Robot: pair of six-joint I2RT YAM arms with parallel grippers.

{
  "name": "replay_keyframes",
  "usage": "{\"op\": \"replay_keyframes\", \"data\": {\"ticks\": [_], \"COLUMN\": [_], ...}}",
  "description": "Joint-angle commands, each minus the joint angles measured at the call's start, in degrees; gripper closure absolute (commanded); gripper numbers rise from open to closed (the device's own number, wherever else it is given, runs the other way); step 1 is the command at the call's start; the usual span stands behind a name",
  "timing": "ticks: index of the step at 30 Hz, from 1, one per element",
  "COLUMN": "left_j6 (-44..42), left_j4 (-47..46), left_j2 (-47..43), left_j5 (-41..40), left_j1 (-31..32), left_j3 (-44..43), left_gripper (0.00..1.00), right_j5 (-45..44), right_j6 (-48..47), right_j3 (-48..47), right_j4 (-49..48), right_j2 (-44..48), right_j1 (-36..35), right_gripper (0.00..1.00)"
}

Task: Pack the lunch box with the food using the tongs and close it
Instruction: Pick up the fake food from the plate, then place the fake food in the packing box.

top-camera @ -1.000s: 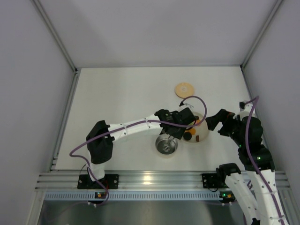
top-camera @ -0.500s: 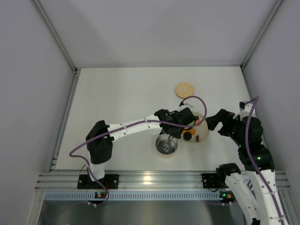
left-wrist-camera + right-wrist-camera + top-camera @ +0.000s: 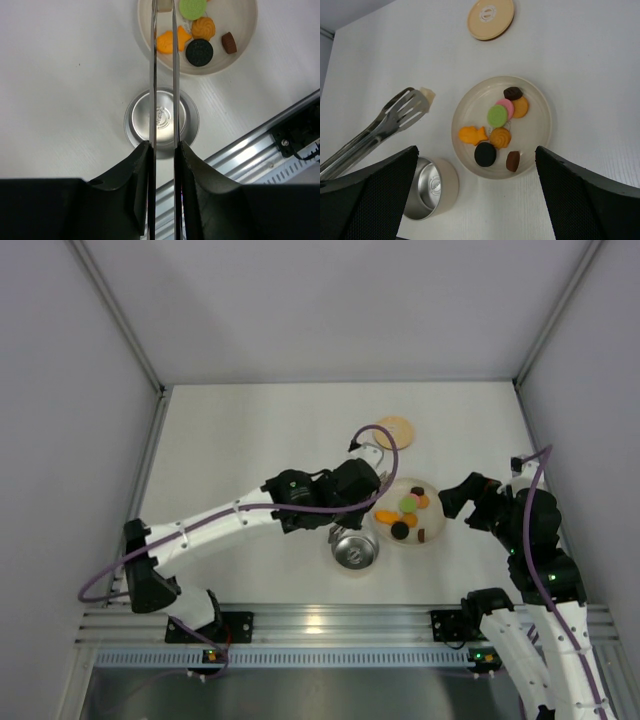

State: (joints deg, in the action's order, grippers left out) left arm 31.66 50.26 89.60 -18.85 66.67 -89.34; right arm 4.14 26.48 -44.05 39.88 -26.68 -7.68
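My left gripper [image 3: 163,150] is pressed tight on the long slim silver metal tongs [image 3: 395,116], whose tips pinch a small pale cream piece [image 3: 427,94]. The small round shiny steel lunch box [image 3: 161,117] stands open just beside the pale cream plate [image 3: 532,135] holding the coloured bite-sized food pieces [image 3: 497,115], with the flat round tan wooden lid [image 3: 490,18] well apart beyond it. My right gripper [image 3: 450,502] is spread wide near the plate's other side.

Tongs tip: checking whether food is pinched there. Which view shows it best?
Right wrist: the tongs tips are fully visible, with a pale piece between them. Left wrist crops the tips at the frame edge; the top view shows them tiny.
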Motion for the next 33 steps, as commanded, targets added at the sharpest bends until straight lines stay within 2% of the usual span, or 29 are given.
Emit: {"op": "replay_keyframes", "data": {"ticks": [1, 6, 12, 20, 30, 33], "left_j6": [1.9, 4.3, 6.9, 8.7, 8.9, 9.0], "left_j4": [2.1, 5.5, 6.1, 5.6, 5.3, 5.6], "left_j2": [-7.6, -15.8, -19.9, -20.0, -18.6, -18.4], "left_j5": [1.0, 3.6, 5.1, 4.5, 4.7, 4.4], "left_j1": [0.8, 2.5, 5.5, 8.6, 9.5, 9.9], "left_j3": [4.7, 11.0, 19.2, 21.2, 20.4, 19.6], "left_gripper": [0.74, 0.73, 0.73, 0.68, 0.52, 0.51], "right_j5": [-0.5, -0.5, -0.4, -0.5, -0.7, -0.6], "right_j6": [-0.7, -0.6, -0.1, -0.6, -0.6, -0.6], "right_j3": [-1.2, -0.2, 1.2, 1.1, 1.2, 1.2], "right_j4": [-0.4, -0.9, -2.0, -1.5, -1.4, -1.5], "right_j2": [-0.1, 0.0, 0.0, -0.1, 0.0, 0.0], "right_j1": [0.7, 0.7, 0.7, 0.7, 0.7, 0.7], "right_gripper": [0.01, 0.01, 0.0, 0.01, 0.0, 0.0]}}
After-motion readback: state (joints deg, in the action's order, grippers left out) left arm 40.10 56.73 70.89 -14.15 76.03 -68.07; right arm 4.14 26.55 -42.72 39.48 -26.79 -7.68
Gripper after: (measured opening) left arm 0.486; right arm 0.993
